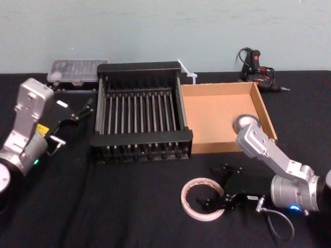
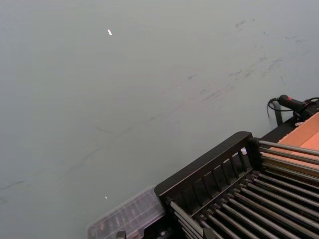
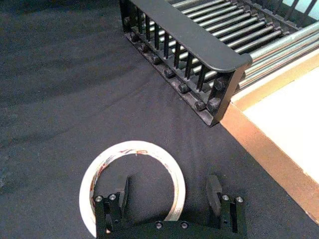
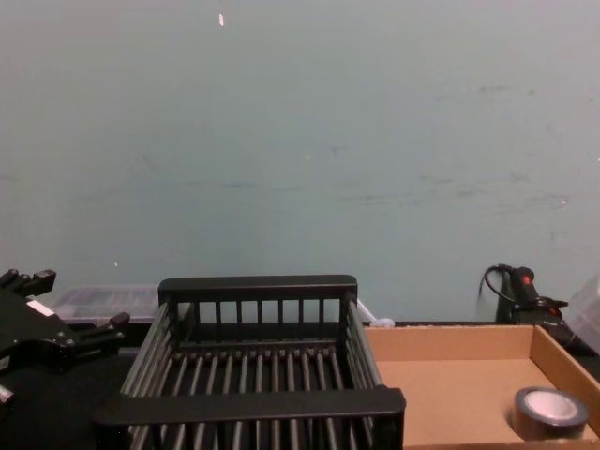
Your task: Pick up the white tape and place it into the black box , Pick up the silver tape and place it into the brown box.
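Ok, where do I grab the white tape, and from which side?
The white tape lies flat on the cloth, its thin wall upright. I'd pinch that wall from above, on the side nearest the right gripper, one finger in the hole, one outside; its open fingers straddle it there. The left gripper sits parked left of the black box.

We're getting soft, even, fairly dim room light. The black worktop [image 1: 129, 206] soaks it up, so shadows barely show. The black box [image 3: 199, 45] rim has a mild sheen, and right beside it the brown box [image 3: 289, 114] floor washes out almost white.
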Tool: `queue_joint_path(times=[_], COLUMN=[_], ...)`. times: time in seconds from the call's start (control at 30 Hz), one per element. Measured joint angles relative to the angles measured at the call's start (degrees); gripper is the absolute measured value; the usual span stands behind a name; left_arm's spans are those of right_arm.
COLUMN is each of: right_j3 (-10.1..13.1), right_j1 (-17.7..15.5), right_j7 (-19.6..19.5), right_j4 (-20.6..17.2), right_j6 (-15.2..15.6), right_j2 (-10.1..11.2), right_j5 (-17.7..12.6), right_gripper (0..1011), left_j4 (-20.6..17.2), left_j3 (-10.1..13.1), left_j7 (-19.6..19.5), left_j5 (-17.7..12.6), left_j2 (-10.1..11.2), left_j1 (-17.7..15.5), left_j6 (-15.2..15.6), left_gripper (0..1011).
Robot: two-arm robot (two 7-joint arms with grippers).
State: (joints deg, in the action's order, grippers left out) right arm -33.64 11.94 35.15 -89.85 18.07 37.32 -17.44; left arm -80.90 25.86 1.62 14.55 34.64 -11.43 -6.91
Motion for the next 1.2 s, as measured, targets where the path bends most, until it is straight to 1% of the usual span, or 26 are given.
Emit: queue_joint_path(times=[0.4, 1.2], right_j3=[-0.26, -0.11], right_j1=[0.34, 0.31], right_j7=[0.15, -0.07], right_j4=[0.7, 0.62], right_j6=[0.19, 0.1], right_j2=[-0.28, -0.22], right_j5=[-0.37, -0.52], right_gripper=[1002, 1002], left_j4=[0.0, 0.0], left_j3=[0.0, 0.0], left_j7=[0.0, 0.0], left_j5=[0.0, 0.0], left_j2=[0.0, 0.0], left_j1=[0.0, 0.0], left_j6=[0.0, 0.0], left_gripper=[1001, 1002])
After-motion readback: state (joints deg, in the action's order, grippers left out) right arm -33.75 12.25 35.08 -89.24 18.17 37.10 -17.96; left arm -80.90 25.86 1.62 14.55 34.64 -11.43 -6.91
